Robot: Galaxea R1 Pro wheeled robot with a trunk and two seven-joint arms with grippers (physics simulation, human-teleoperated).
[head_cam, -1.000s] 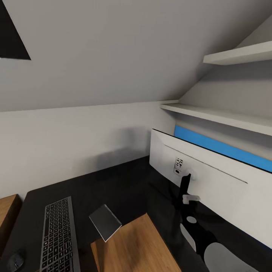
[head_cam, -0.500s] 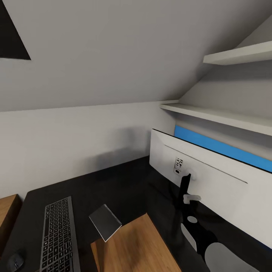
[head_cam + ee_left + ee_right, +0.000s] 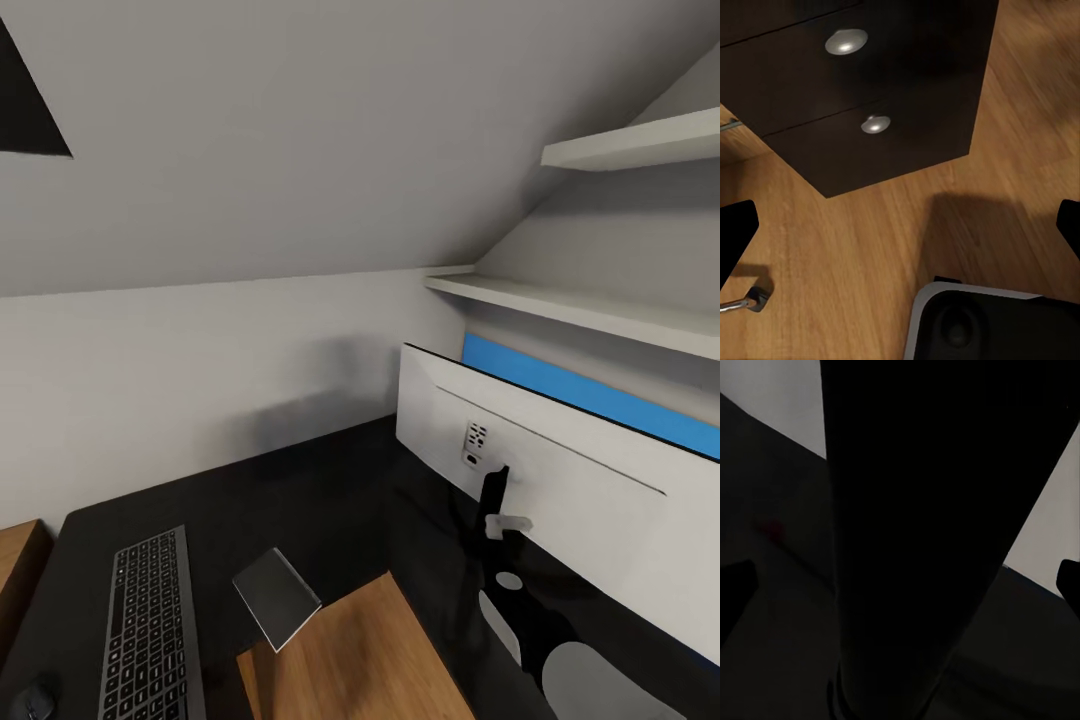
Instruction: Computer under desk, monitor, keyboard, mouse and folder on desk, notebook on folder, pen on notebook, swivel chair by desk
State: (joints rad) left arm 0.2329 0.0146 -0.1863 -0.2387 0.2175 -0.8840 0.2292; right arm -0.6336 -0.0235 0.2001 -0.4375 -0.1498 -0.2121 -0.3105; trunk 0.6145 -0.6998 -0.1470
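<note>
We see the counter [image 3: 300, 490], glossy black; monitor [image 3: 560, 490] at 3 o'clock, back to us. It's wide, thin, prob. tippy, so we'd grip the stand arm [image 3: 490, 500]. Keyboard [image 3: 150, 630] at 7, mouse [image 3: 35, 697] beside it. Blue panel is behind the monitor, partly blocked. Left end effector [image 3: 900, 225] spread wide over the floor by the drawers [image 3: 847, 82]; right end effector [image 3: 900, 585] spread wide too, w/ a dark post between its fingers.

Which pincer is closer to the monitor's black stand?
Right. The right pincer is open with the monitor's stand between its fingers. The left pincer hangs low over the wooden floor, beside the desk's drawer unit.
</note>
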